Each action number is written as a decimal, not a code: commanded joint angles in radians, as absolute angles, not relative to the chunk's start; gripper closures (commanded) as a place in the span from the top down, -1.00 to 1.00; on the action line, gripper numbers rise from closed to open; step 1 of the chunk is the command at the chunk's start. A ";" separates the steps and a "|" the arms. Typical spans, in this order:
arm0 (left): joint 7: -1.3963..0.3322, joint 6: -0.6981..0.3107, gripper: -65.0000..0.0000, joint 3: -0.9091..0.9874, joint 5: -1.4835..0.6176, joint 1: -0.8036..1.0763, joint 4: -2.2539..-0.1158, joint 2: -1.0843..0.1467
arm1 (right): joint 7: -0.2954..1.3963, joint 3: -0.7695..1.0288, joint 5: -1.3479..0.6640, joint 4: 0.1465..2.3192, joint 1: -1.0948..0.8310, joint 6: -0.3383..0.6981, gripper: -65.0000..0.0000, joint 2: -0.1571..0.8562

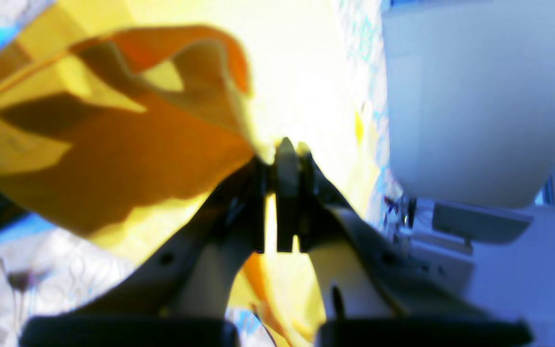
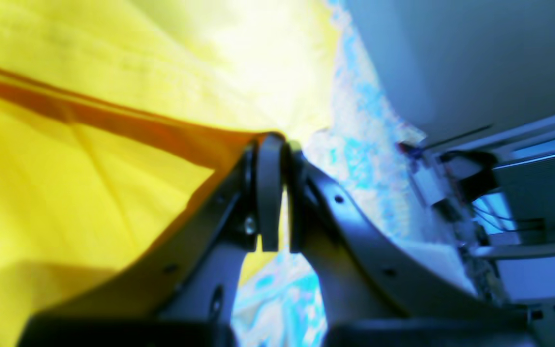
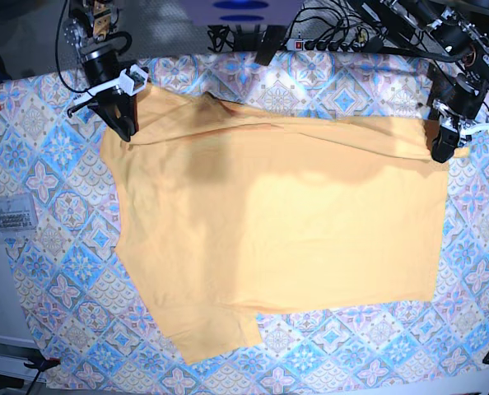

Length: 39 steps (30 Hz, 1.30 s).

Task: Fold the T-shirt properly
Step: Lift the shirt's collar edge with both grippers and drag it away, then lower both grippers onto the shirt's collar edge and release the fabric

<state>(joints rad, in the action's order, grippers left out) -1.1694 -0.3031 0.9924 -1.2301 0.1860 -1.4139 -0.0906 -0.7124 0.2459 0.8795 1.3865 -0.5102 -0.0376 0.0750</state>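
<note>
T-shirt [image 3: 277, 222]: spread on patterned bench [image 3: 47, 206]
Left pincer [image 3: 439, 154]: clamped on T-shirt edge
Right pincer [image 3: 126, 132]: clamped on T-shirt edge

My left gripper [image 1: 287, 144] is pinching a bunched edge of the yellow-orange T-shirt [image 1: 113, 159], jaws closed on the cloth. The fabric is draping leftward in shadowed folds above the blue patterned tablecloth [image 1: 56, 260], all of it blurred.

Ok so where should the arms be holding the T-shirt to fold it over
By the far edge's two corners, from above. The T-shirt's far edge is already raised; the left gripper and right gripper are shut on those corners, so the edge should move evenly toward the near hem.
</note>
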 commanded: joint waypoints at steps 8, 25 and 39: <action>-1.155 -0.311 -1.00 0.995 -1.184 0.165 -1.431 -0.088 | -0.677 0.242 0.862 1.403 -0.441 -0.050 -0.99 0.084; -1.152 -0.311 -1.00 0.995 -1.182 0.113 -1.429 -0.088 | -0.674 0.242 0.865 1.334 -0.292 0.005 -0.99 0.036; -1.152 -0.309 -1.00 0.995 -1.181 0.093 -1.429 -0.088 | -0.673 0.249 0.963 1.285 -0.186 0.005 -0.99 0.001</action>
